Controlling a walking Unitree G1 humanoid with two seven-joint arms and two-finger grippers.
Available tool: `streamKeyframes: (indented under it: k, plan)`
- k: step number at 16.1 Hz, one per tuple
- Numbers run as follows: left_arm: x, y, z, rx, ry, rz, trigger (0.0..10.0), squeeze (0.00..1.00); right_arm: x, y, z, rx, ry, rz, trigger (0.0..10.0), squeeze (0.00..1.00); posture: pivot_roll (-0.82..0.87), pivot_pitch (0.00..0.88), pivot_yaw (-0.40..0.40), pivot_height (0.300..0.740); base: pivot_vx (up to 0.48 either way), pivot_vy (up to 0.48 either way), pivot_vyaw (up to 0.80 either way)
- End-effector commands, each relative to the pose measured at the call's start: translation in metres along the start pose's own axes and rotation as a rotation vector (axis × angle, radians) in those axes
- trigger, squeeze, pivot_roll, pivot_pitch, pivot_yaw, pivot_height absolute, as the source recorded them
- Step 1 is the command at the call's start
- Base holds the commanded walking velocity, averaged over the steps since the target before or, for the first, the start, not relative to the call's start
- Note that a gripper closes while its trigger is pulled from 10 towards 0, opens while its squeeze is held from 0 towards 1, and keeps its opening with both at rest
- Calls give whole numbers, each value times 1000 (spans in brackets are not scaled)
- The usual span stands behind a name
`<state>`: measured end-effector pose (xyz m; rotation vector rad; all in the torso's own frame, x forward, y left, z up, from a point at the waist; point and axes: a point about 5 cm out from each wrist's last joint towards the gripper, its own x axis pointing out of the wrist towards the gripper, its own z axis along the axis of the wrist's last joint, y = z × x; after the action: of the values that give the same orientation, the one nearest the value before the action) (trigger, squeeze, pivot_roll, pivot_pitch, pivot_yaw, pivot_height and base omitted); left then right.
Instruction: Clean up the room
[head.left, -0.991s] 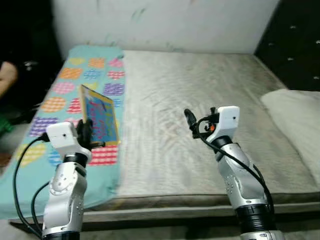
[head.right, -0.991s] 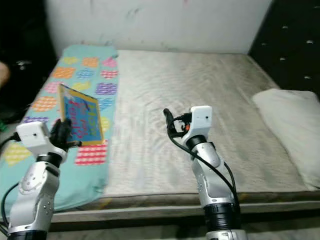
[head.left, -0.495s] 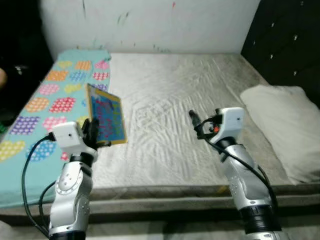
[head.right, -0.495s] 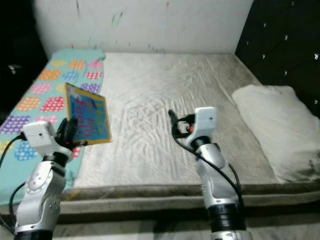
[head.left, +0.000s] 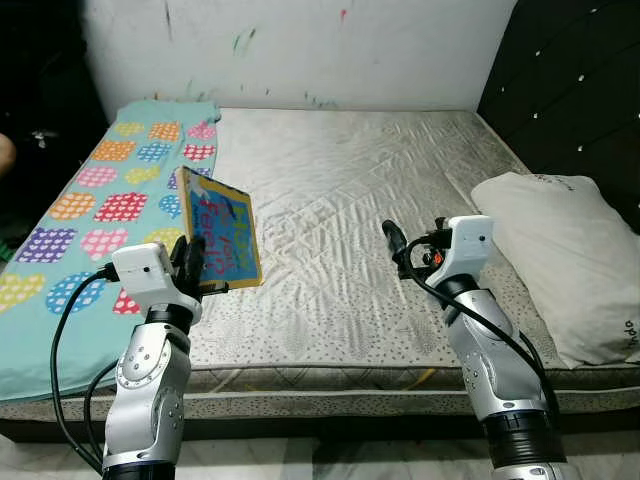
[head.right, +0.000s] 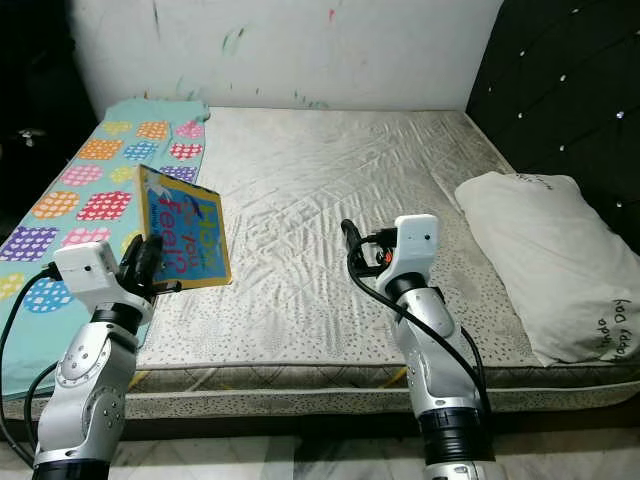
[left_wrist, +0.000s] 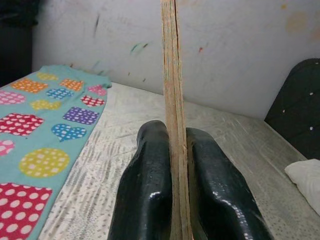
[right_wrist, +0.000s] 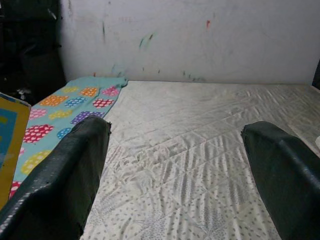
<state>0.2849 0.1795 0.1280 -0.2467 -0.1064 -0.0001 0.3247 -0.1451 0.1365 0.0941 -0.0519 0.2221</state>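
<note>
A thin, flat book (head.left: 221, 229) with a blue cover and a yellow border is held up in the air, standing on edge and tilted, above the near left part of a bed. The left gripper (head.left: 196, 258) pinches the book's lower edge, and in the left wrist view its two black fingers (left_wrist: 147, 190) press against either side of the board. The left arm is bent at the elbow, forearm raised upright. The right arm is also bent and raised, and the right gripper (head.right: 350, 240) hovers above the middle of the mattress (head.left: 350, 200) with its fingers spread wide apart and nothing between them. The mattress is grey and quilted. A teal blanket (head.left: 95, 200) with bright spotted patches covers its left side. A white pillow (head.left: 560, 250) lies at the right edge, beside a dark tufted headboard (head.left: 570, 90).
</note>
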Motion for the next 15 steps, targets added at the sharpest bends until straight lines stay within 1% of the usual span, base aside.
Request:
streamKeyframes:
  k: [1,8,9,12,15]
  plan:
    - [3,-2,11,10,-50,-18,0,0,2,1,4,-6,-11,4,10000,0,-54,0,-26,740,0,0,0]
    - [3,-2,11,11,-55,-23,0,0,2,1,4,-7,-12,5,10000,0,-54,0,-26,740,0,0,0]
    - [2,-6,15,-6,-73,-68,0,0,0,-2,0,-21,-3,11,10000,0,-49,0,-22,740,326,0,0]
    - [1,-4,14,-4,-69,-72,0,0,-3,-6,-4,-37,12,12,10000,0,-49,0,-20,740,343,0,0]
    - [0,-2,13,-1,-65,-71,0,0,-9,-9,-8,-53,28,17,10000,0,-49,0,-21,740,480,0,0]
